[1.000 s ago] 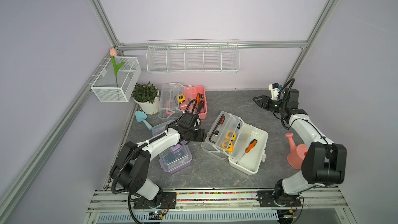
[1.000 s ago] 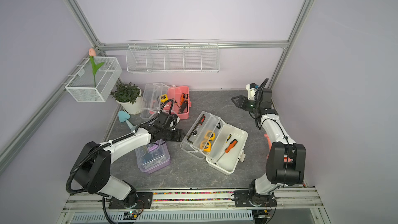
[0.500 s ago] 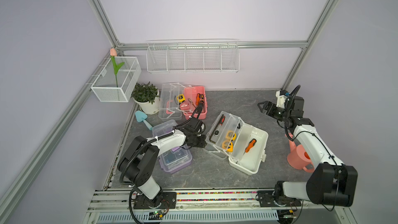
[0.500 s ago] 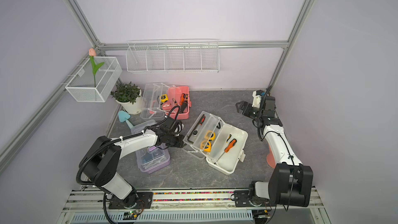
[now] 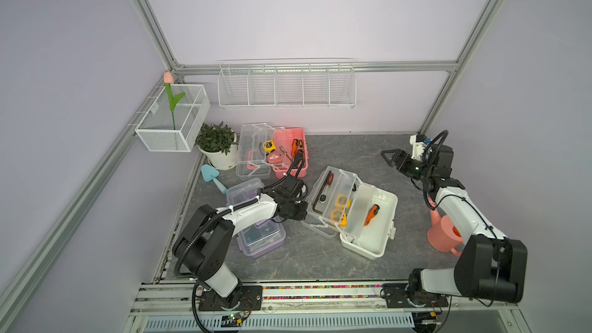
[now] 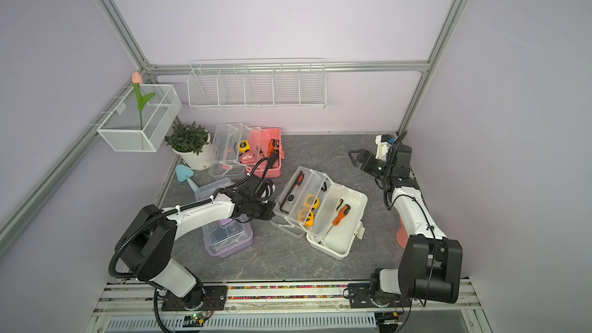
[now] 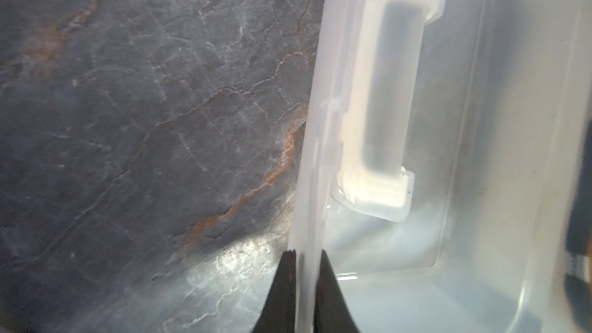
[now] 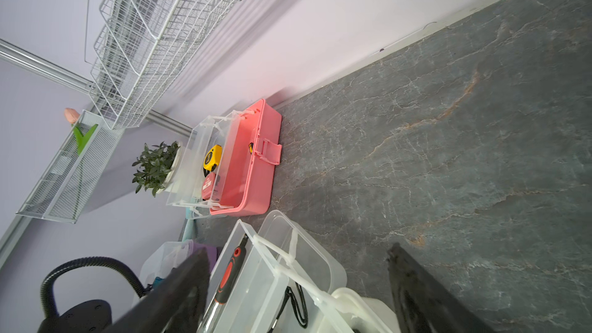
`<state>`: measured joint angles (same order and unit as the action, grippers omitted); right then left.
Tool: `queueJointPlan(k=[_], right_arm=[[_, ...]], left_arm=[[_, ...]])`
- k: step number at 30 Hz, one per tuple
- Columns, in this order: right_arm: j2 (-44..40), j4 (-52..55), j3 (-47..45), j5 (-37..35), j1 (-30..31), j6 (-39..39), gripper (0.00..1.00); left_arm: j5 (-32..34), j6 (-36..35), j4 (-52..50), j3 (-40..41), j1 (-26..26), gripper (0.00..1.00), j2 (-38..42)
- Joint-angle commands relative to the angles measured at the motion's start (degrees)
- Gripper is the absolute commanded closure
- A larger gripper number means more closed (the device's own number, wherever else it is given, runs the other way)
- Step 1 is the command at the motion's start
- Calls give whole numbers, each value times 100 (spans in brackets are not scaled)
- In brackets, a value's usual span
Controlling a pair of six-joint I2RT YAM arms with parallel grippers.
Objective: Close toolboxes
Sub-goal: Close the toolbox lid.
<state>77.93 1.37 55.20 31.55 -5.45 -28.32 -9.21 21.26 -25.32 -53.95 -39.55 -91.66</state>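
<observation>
My left pincer (image 7: 306, 254) clamps the clear lid rim of the white toolbox (image 5: 371, 229), which lies open, long axis diagonal across the counter (image 5: 352, 152); my right pincer (image 5: 389, 158) gapes wide.

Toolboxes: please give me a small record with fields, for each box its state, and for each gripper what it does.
white toolbox: open, tray folded out
pink toolbox: open, tools inside
purple toolbox: partly hidden under the left arm, state unclear
left gripper: shut on the rim of the white toolbox's clear lid
right gripper: open, empty, apart from all boxes
</observation>
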Motion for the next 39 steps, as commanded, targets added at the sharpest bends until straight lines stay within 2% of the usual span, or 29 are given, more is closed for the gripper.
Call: queueJointPlan(k=[1,5,10,13,17,22,24,29,35,39], right_arm=[[-351,769,23,-686,176,531,12],[-664,1267,-155,-1254,446,762,9],[-1066,1594,-650,-1791,800,642,0],[-1301,1829,-857,-2015,1057,567,3],[-1553,2320,-1065,-2476,1415,495,12],[-1671,2484,-1537,-2404,1580,195,27],[-1723,2496,-1700,-2390,1599,134,37],[-1915,2517,-1929,-2379,1609,7,51],[-1895,2287,-2287,-2233,1609,-138,60],[-1853,2011,-2472,-2096,1626,-250,66]], left_arm=[[883,-31,-126,-383,61,92,427],[1327,-68,-118,-515,58,91,775],[1848,-239,-48,-614,44,90,1121],[2024,-340,-31,-681,5,90,1168],[2566,-509,-34,-806,-248,90,1258],[3367,-786,-43,-1078,-734,90,1322],[3741,-934,-30,-1192,-953,90,1334],[4551,-1362,129,-1377,-1476,89,1295],[5247,-1782,471,-1478,-2102,88,1153],[5407,-1943,571,-1608,-2417,88,998]])
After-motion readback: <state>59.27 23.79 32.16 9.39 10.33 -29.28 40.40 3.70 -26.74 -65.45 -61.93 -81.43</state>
